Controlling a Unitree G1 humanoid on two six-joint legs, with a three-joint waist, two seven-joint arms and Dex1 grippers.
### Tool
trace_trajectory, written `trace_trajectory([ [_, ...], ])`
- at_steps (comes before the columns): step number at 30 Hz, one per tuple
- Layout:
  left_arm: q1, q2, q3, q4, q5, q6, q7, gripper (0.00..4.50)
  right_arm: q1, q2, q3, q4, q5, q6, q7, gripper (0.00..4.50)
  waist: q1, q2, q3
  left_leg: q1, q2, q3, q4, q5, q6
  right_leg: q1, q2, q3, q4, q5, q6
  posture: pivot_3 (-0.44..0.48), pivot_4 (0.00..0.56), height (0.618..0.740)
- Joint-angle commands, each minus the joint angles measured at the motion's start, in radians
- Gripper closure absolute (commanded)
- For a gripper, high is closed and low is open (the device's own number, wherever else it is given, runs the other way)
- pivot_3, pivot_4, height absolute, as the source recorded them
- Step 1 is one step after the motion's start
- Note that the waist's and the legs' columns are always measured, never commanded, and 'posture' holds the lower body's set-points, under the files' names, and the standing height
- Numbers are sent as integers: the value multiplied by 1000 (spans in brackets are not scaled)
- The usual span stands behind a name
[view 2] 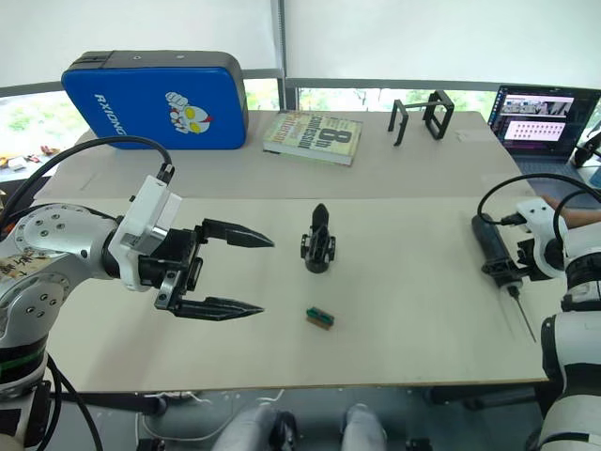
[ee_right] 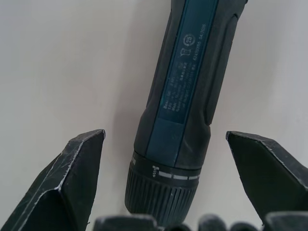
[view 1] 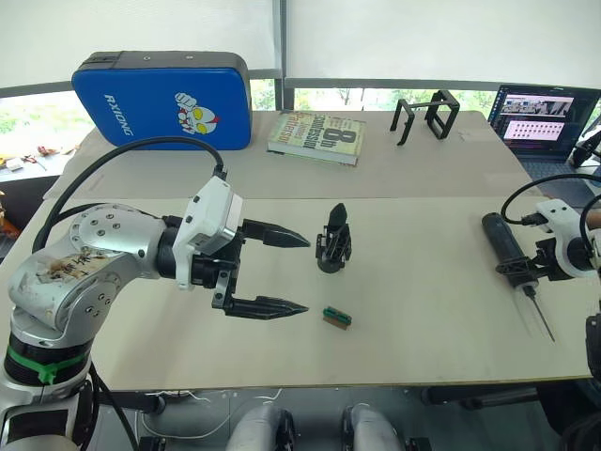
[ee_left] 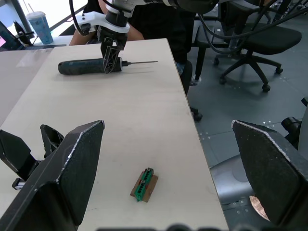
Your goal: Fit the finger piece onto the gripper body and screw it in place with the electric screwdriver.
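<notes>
The gripper body (view 1: 334, 240) stands upright in the middle of the table, its pointed black finger sticking up. My left gripper (view 1: 302, 274) hovers open just to its left, fingertips aimed toward it, nothing between them. The electric screwdriver (view 1: 500, 237) lies flat at the table's right side, its thin bit (view 1: 539, 315) pointing to the front edge. My right gripper (ee_right: 163, 134) is open and straddles the screwdriver (ee_right: 187, 72) near its ribbed collar, with a gap on both sides. The finger piece is out of view as a separate part.
A small green-and-brown block (view 1: 336, 318) lies in front of the gripper body. At the back are a blue padded case (view 1: 164, 99), a book (view 1: 317, 136), a black wire-frame stand (view 1: 427, 115) and a laptop (view 1: 540, 117).
</notes>
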Motion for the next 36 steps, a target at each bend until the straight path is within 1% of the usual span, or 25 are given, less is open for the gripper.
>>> trace_trajectory([
  [1, -23, 19, 5, -11, -8, -27, 2, 0, -31, -18, -3, 24, -32, -67, 38, 1235, -1, 0, 0, 0, 0, 0, 0, 0, 0, 0, 0, 0, 0, 0, 0, 0, 150, 740],
  [3, -23, 23, 5, -6, -4, -35, -2, 0, -48, -29, 15, 13, -54, -114, 112, 1892, -3, 1, 0, 0, 0, 0, 0, 0, 0, 0, 0, 0, 0, 0, 0, 0, 150, 740],
  [5, -22, 26, 3, 1, 0, -44, -4, 0, -59, -46, 40, -31, -68, -183, 260, 2590, -6, 3, 2, 0, 0, 0, 0, 0, 0, 0, 1, 1, 0, 0, 0, 0, 150, 740],
  [7, -20, 27, -2, 4, 3, -53, -4, 0, -43, -71, 61, -108, -63, -270, 440, 2662, -7, 9, 5, 1, 0, 0, 0, 0, 0, -1, 1, 1, 0, 0, 0, 0, 150, 740],
  [8, -20, 27, -4, 5, 4, -56, -4, 0, -32, -81, 64, -139, -58, -304, 503, 2662, -7, 12, 7, 0, 0, 1, -1, 0, 0, -1, 1, 2, 0, 0, 0, 0, 150, 740],
  [9, -19, 27, -5, 4, 3, -59, -3, 0, -26, -86, 65, -164, -54, -305, 544, 2662, -7, 13, 8, 1, 0, 1, -1, 0, 0, -1, 1, 2, 0, 0, 0, 0, 150, 740],
  [11, -14, 28, -9, 1, 1, -64, -5, 0, 18, -90, 69, -267, -31, -282, 600, 2662, -5, 14, 8, 1, 0, 2, -1, 0, 0, -2, 2, 2, 1, 0, 0, 0, 150, 740],
  [13, -8, 29, -15, -4, 2, -69, -9, 0, 85, -100, 76, -362, -42, -326, 611, 2662, 1, 14, 8, 1, 1, 1, -1, 1, -1, -1, 2, 2, 0, 0, 0, 0, 150, 740],
  [15, -8, 27, -20, -5, 2, -71, -9, 0, 153, -116, 91, -412, -80, -423, 575, 2662, 6, 14, 8, 1, 1, 1, -1, 1, -1, -1, 2, 2, 0, 0, 0, 0, 150, 740],
  [17, -9, 26, -24, -7, 1, -74, -7, 0, 186, -114, 98, -417, -109, -475, 520, 2662, 10, 14, 8, 1, 0, 1, 0, 1, -1, 0, 1, 2, 1, 0, 0, 0, 150, 740],
  [19, -8, 27, -26, -8, 0, -78, -5, 0, 178, -98, 106, -390, -134, -459, 482, 2662, 5, 14, 8, 1, -1, 1, 0, 1, -1, 0, 1, 4, 1, 0, 0, 0, 150, 740],
  [21, -4, 30, -25, -12, -3, -80, -4, 0, 150, -88, 114, -359, -152, -440, 476, 1588, 3, 14, 8, 4, 0, 0, 0, 0, -2, 3, 1, 3, 0, 0, 0, 0, 150, 740],
  [24, 10, 40, -22, -23, -11, -78, -13, 0, 82, -80, 142, -317, -190, -389, 528, 566, -1, 14, 8, 7, 0, 0, -1, 0, -3, 6, 1, 3, 0, -1, -1, 0, 150, 740],
  [26, 17, 44, -26, -28, -11, -84, -19, 0, 42, -69, 169, -288, -221, -374, 561, 23, -2, 14, 8, 8, 0, 0, -2, 0, -2, 6, 2, 3, 0, -1, -1, 0, 150, 740],
  [30, 21, 41, -41, -30, -2, -99, -28, 0, -8, -23, 228, -210, -292, -402, 569, 23, -2, 14, 8, 8, 0, 0, -2, 0, -2, 7, 2, 2, 0, -2, -2, 0, 150, 740],
  [36, 23, 38, -63, -30, 20, -124, -29, 0, -32, 46, 265, -88, -352, -424, 502, 23, 0, 13, 8, 9, 0, -1, -2, 0, -3, 9, 2, 1, -1, -2, -2, 0, 150, 740],
])
